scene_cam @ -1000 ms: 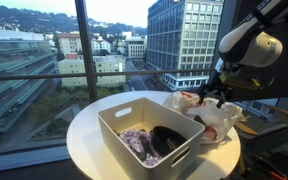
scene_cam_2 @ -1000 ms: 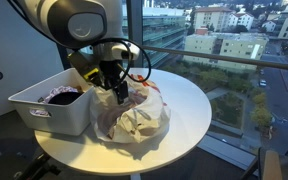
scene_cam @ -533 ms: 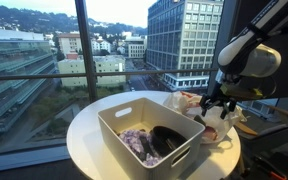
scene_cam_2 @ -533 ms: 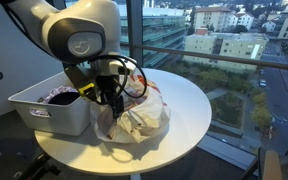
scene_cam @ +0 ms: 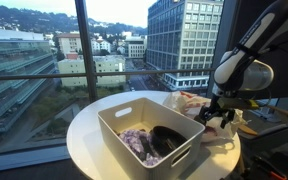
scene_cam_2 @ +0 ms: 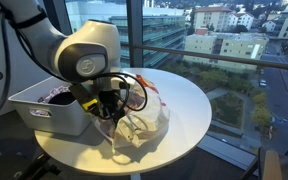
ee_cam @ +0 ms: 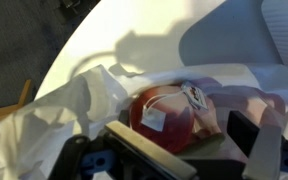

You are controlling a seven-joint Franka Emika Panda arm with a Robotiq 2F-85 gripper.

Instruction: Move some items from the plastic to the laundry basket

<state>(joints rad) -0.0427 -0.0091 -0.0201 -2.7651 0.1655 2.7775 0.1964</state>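
Claw (scene_cam_2: 111, 113) sits in the plastic bag (scene_cam_2: 150, 124), just beside the laundry basket (scene_cam_2: 39, 108).

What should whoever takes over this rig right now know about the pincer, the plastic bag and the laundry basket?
Pincer: open, holding nothing, low at the plastic bag, directly over a red item with tags.
Laundry basket: beside the bag on the round table; a lavender cloth and a dark item lie inside.
Done: those two are in the basket.
Left: probably close on the red item, lift it, carry it over the basket and release it. How much else the bag holds is hard to tell.
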